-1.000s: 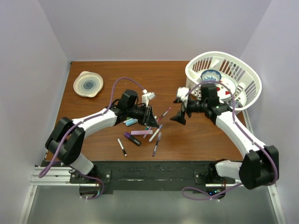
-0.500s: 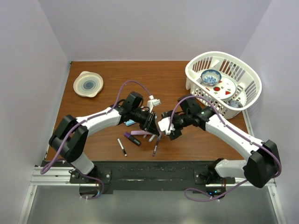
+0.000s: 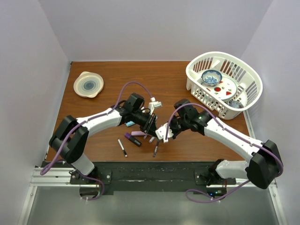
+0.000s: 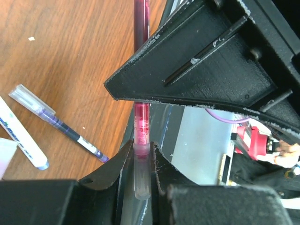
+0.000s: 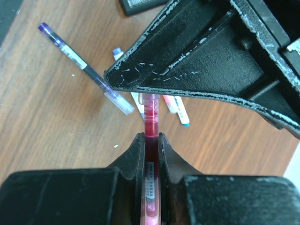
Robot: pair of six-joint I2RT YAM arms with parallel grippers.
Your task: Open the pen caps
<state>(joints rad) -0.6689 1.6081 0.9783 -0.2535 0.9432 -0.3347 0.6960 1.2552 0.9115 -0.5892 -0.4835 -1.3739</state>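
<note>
A red pen (image 4: pixel 141 56) spans the gap between my two grippers, above the table. In the left wrist view my left gripper (image 4: pixel 141 151) is shut on the pen's clear cap (image 4: pixel 142 176). My right gripper (image 5: pixel 151 140) is shut on the pen's red barrel (image 5: pixel 151 124), with the labelled part between its fingers. From above, the left gripper (image 3: pixel 151 125) and right gripper (image 3: pixel 165 131) meet tip to tip near the table's front middle. Other pens lie below them: a purple highlighter (image 3: pixel 132 139), a pink-purple one (image 3: pixel 142 133), a slim black-tipped pen (image 3: pixel 122 147) and a slim purple one (image 5: pixel 84 68).
A white basket (image 3: pixel 243 96) holding a bowl and a plate stands at the back right. A round pale dish (image 3: pixel 88 84) sits at the back left. The table's front edge and the black rail lie just below the pens.
My right gripper has moved slightly toward the table's front and turned beside the left gripper and has shut on the red pen's barrel. The left gripper has shifted slightly toward the table's front, still shut.
</note>
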